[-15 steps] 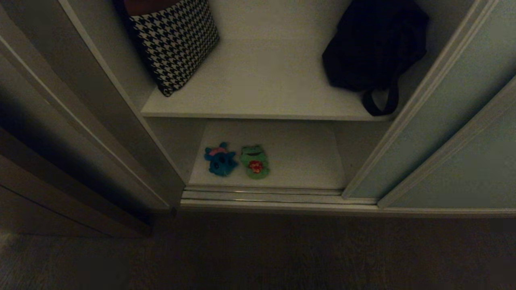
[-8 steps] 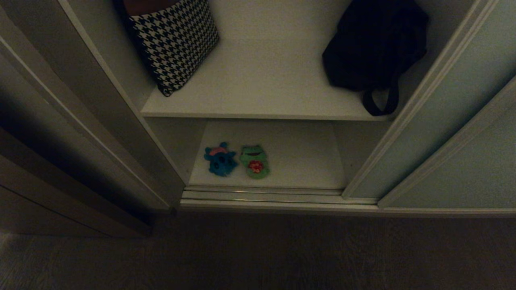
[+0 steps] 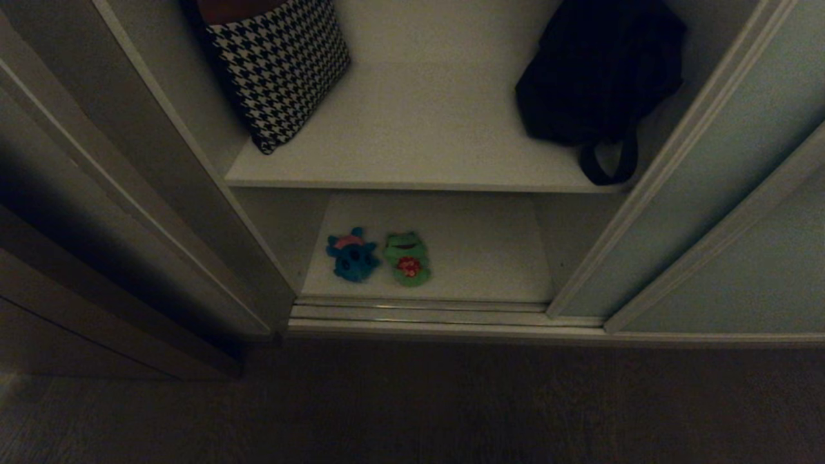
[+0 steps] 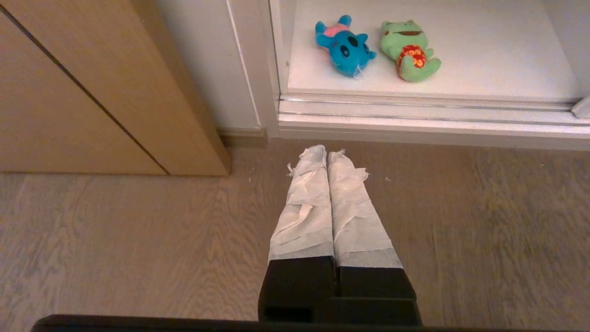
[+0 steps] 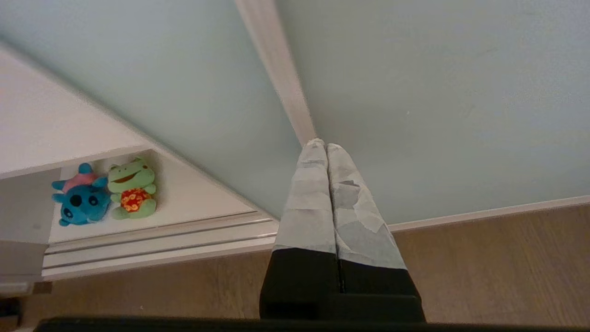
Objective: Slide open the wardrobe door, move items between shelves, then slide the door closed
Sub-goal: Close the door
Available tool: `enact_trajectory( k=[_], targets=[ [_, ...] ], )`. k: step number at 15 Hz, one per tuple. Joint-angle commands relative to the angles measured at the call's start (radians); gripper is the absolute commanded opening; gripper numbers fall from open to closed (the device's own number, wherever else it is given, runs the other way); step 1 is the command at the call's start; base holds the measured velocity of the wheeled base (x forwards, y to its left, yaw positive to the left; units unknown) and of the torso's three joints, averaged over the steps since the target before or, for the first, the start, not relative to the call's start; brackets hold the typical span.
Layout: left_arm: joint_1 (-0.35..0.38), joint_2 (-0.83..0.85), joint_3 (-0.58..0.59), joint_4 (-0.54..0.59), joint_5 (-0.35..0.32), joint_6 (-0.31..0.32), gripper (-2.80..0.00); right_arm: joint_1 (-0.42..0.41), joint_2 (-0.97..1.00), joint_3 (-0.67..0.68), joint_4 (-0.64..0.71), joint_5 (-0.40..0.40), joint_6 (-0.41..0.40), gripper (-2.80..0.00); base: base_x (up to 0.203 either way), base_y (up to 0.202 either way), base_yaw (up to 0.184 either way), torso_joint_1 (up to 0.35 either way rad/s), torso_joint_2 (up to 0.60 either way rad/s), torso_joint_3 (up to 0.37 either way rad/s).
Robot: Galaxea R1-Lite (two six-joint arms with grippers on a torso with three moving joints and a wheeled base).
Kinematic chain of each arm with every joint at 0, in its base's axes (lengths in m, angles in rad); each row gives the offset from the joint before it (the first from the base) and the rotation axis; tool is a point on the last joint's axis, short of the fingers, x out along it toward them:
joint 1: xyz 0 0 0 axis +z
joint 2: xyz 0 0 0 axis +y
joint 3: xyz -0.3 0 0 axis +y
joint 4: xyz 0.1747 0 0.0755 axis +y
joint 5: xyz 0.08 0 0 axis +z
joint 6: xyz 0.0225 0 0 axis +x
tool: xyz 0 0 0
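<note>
From the head view, the wardrobe stands open. The sliding wardrobe door (image 3: 696, 193), a matte pale grey-green panel in a slim pale metal frame, is pushed to the right. The upper shelf (image 3: 419, 129) is a flat, smooth white board; a black-and-white houndstooth cushion (image 3: 280, 67) leans at its left end and a soft black strapped bag (image 3: 596, 77) slumps at its right end. On the lower shelf (image 3: 477, 251), equally plain and white, two small plush toys lie side by side near the front left: the teal-blue toy (image 3: 352, 256) with a pink tuft, and just to its right the green toy (image 3: 407, 258) with red flowered shorts. Ribbed metal tracks (image 3: 419, 314) run along the sill. Neither arm shows here.

In the left wrist view, the left gripper (image 4: 327, 154) hangs over the wood-grain floor (image 4: 115, 240), its fingers, wrapped in crinkled white tape, pressed together with nothing between them. Both toys lie beyond the sill; a tan wooden panel (image 4: 69, 92) stands to the side.

In the right wrist view, the right gripper (image 5: 321, 146) points at the door's pale metal strip (image 5: 276, 64), its taped fingers closed flat against each other and empty. Whether the tips touch the door cannot be told.
</note>
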State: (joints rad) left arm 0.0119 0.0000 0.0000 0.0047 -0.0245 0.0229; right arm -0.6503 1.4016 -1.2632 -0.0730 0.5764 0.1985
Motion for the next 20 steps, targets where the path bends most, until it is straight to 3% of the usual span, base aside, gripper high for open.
enact_trajectory(
  k=[1,9,20],
  targets=[
    [0.000,0.002,0.000,0.000,0.000,0.000,-2.80,0.006,0.028,0.001,-0.006,0.003,0.001,-2.80,0.000,0.000,0.000,0.000,0.00,0.000],
    [0.000,0.002,0.000,0.000,0.000,0.000,-2.80,0.080,0.090,-0.006,-0.088,-0.042,0.002,-2.80,0.000,0.000,0.000,0.000,0.00,0.000],
    [0.000,0.002,0.000,0.000,0.000,0.000,-2.80,0.086,0.163,-0.012,-0.154,-0.076,0.001,-2.80,0.000,0.000,0.000,0.000,0.00,0.000]
  ],
)
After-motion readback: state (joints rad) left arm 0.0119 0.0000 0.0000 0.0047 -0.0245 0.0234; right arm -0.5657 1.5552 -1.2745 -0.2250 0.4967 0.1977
